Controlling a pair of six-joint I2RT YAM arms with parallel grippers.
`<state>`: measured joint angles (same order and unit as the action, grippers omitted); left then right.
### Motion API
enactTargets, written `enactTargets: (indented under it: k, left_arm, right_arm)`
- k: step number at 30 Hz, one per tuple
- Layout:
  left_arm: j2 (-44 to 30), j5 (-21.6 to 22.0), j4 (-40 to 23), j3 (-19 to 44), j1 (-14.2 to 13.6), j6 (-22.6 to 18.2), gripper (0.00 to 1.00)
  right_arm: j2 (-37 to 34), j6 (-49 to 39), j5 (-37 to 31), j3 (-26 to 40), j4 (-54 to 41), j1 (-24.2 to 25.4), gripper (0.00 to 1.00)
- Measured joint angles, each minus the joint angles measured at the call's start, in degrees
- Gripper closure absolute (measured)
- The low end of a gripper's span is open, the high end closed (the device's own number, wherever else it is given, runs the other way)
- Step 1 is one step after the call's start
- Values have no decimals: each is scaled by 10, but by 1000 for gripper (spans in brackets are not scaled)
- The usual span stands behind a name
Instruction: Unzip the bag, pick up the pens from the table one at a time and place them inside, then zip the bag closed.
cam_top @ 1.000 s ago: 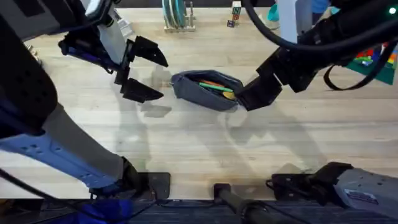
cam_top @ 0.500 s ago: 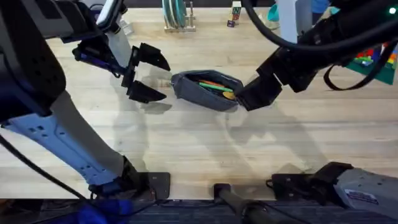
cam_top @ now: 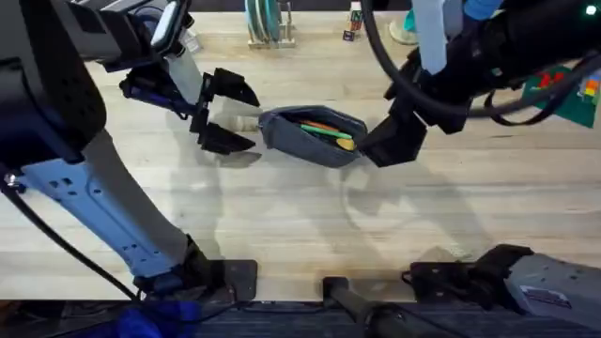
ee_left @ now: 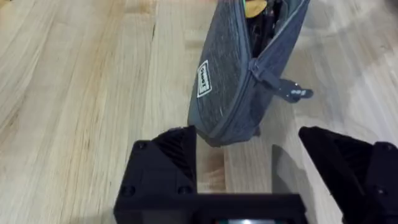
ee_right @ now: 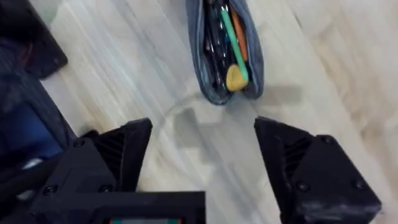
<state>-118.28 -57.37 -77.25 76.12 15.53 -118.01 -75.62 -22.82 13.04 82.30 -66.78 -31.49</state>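
The grey-blue bag (cam_top: 310, 141) lies unzipped in the middle of the table (cam_top: 300, 225). Inside it rest the green pen (cam_top: 325, 132) and the orange pen (cam_top: 323, 123). My left gripper (cam_top: 246, 118) stands open just off the bag's left end. In the left wrist view that end of the bag (ee_left: 239, 81) and its zipper pull (ee_left: 292, 93) sit just ahead of the open left gripper (ee_left: 247, 134). My right gripper (cam_top: 387, 143) hovers at the bag's right end. The right wrist view has the right gripper (ee_right: 202, 123) open above the gaping bag (ee_right: 205, 74), with the green pen (ee_right: 231, 30) and orange pen (ee_right: 241, 38) inside.
A rack (cam_top: 266, 23) and small items (cam_top: 352, 23) stand along the far edge. Colourful objects (cam_top: 563, 89) lie at the far right. Bare wood stretches in front of the bag down to the arm bases.
My left gripper has moved right, closer to the bag's left end. The right arm has shifted slightly while its gripper stays by the bag's right end. The bag and pens have not moved.
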Motion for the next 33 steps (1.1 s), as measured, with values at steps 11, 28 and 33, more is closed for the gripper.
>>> enactTargets:
  k: [11, 28, 33]
  left_arm:
    - [-1, -3, 2, 0, 0, 0, 7]
    - [-1, -5, 10, 0, 0, 0, 8]
    - [-1, -5, 10, 0, 0, 0, 7]
  right_arm:
    - [-71, -134, 81, 0, 28, 0, 4]
    - [-178, -241, 163, -2, 137, -54, 4]
    - [-197, -254, 164, -3, 176, -64, 4]
